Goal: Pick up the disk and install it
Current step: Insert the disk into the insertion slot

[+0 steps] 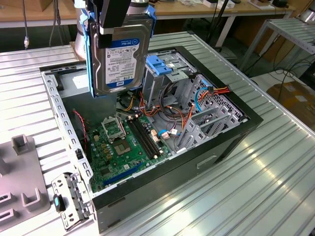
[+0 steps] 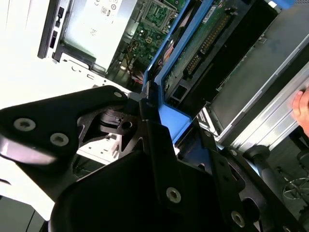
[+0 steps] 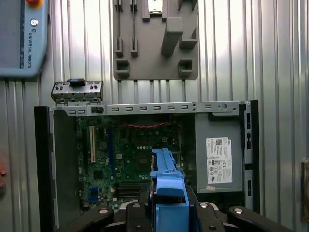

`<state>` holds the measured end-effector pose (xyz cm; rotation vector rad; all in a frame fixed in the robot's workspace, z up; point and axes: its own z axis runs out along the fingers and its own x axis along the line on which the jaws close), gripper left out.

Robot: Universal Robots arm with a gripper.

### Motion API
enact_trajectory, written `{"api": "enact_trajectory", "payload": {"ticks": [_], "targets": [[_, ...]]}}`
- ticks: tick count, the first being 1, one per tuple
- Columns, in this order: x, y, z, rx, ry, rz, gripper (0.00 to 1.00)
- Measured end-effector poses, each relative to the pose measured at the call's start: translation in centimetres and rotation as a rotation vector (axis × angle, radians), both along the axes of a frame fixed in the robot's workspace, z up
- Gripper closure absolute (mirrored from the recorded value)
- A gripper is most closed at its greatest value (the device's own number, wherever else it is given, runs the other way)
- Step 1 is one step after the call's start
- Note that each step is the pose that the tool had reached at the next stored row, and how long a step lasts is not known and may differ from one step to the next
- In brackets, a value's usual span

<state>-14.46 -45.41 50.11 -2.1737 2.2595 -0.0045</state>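
The disk, a silver hard drive with a white-and-blue label and blue carrier rails, hangs on edge above the open computer case, label facing the exterior camera. My gripper is shut on its upper end. In the second wrist view the disk's green circuit-board side runs away from the black gripper. In the first wrist view the blue rail edge of the disk sits between the fingers, over the motherboard.
A drive cage with a light-blue flap stands just to the exterior view's right of the disk. A grey power supply fills one corner of the case. Loose cables, a grey fixture plate and a metal bracket lie around. A hand shows at one edge.
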Motion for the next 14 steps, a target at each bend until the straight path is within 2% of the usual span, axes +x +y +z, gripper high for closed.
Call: {"api": "enact_trajectory", "payload": {"ticks": [5, 14], "targets": [[0.07, -0.25, 0.0, -0.0033, 0.0001, -0.001, 0.63], [0.19, -0.61, -0.01, -0.0035, 0.0, -0.001, 0.63]]}}
